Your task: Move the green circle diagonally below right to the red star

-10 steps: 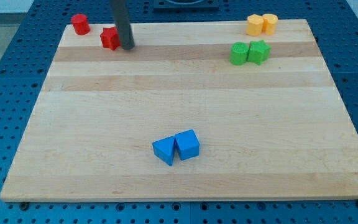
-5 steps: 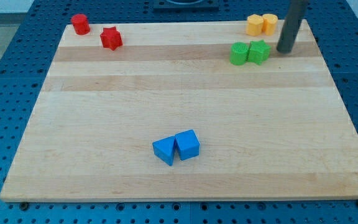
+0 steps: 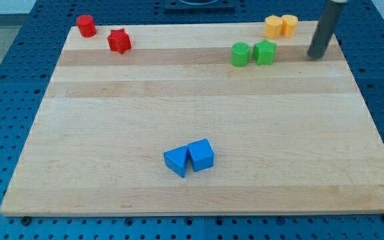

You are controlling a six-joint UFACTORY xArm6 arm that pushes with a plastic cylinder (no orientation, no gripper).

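Observation:
The green circle (image 3: 241,54) stands near the view's top right, a small gap away from a green star (image 3: 265,52) on its right. The red star (image 3: 119,41) lies at the view's top left, far left of the green circle. My tip (image 3: 317,56) rests on the board to the right of the green star, with a clear gap between them.
A red cylinder (image 3: 85,26) stands at the top left corner, left of the red star. Two yellow blocks (image 3: 280,26) sit together at the top right. Two blue blocks (image 3: 189,158) sit together near the bottom middle. The wooden board (image 3: 199,113) lies on a blue pegboard.
My tip swept from beside the red star to the board's right side. The green circle and green star have slid a little to the left together. My tip now stands further right of them.

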